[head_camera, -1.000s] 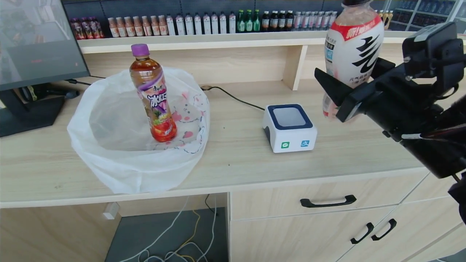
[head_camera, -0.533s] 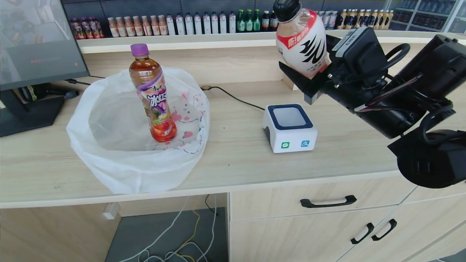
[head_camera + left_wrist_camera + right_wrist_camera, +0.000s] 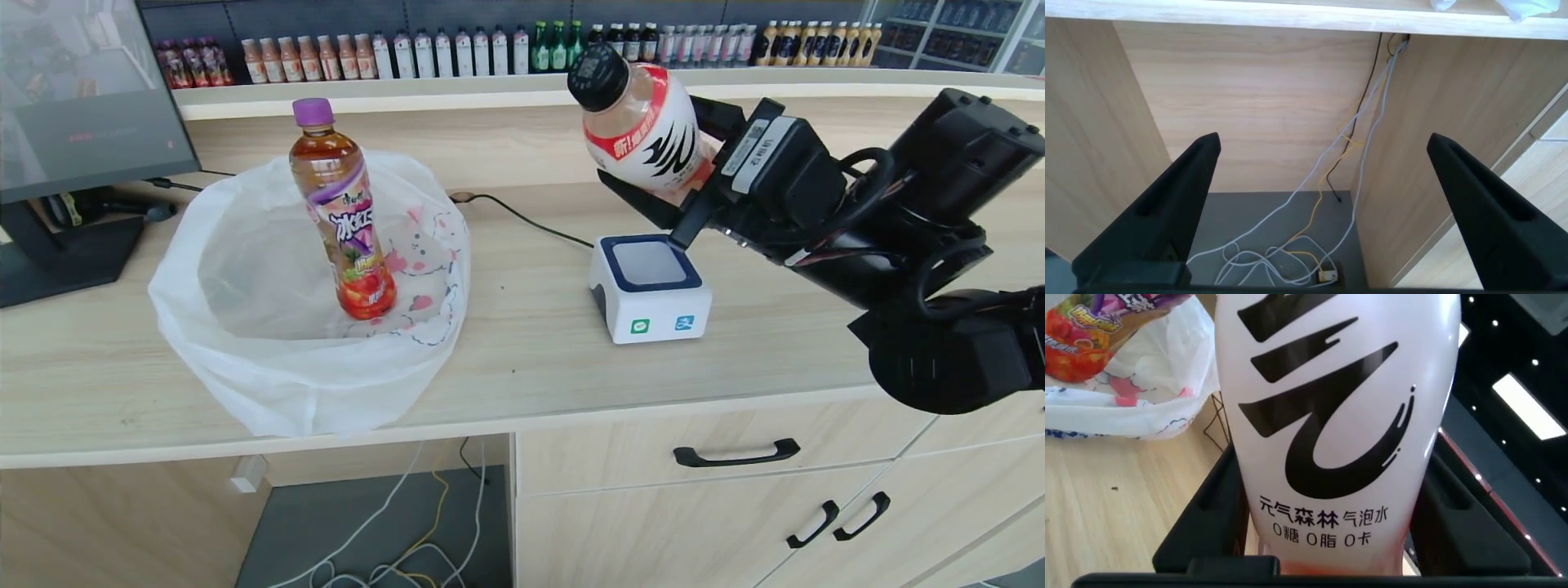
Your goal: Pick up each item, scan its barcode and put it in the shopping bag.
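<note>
**White bottle (image 3: 645, 135) tipped over the scanner (image 3: 649, 286)**

The left gripper (image 3: 1323, 147) hangs splayed and empty, lower than the scanner. Left of the scanner, the shopping bag (image 3: 269, 359) holds a tea bottle (image 3: 343, 220). The right gripper (image 3: 649, 139) clamps the white bottle's lower body above the scanner. It looks full, so probably heavy, and is stiff and slick-sleeved. A second ago it stood upright, farther right.

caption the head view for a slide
Right pincer holds a tilted white bottle by the scanner; tea bottle stands in bag.

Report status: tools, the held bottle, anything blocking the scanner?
Right tool shut on white bottle, tilted, held aloft at scanner. Left tool open, below counter. Tea bottle standing in bag. Scanner top unobstructed.
</note>
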Robot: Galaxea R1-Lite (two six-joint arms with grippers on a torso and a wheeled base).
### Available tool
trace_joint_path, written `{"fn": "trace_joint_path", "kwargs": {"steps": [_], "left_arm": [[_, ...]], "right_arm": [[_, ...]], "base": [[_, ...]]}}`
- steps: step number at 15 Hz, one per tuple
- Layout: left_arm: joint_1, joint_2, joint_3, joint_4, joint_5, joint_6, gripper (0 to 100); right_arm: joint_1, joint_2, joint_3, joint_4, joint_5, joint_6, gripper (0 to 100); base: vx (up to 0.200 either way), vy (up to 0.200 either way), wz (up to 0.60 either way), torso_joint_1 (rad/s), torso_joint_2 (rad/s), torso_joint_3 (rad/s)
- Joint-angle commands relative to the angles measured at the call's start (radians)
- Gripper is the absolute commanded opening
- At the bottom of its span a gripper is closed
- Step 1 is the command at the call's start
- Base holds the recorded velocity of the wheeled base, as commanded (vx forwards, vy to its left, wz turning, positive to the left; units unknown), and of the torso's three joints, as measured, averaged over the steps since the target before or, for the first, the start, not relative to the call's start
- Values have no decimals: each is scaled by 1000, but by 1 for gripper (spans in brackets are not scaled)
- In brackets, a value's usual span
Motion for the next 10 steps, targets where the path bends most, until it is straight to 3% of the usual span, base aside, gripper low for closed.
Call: {"fn": "trace_joint_path", "kwargs": {"steps": [1,10], "left_arm": [[0,0,0,0,0,0,100],[0,0,0,0,0,0,100]], "right_arm": [[-26,5,18,-1,49,-15,0],[-57,38,84,2,160,-56,0]], "base": [[0,0,0,0,0,0],[0,0,0,0,0,0]]}}
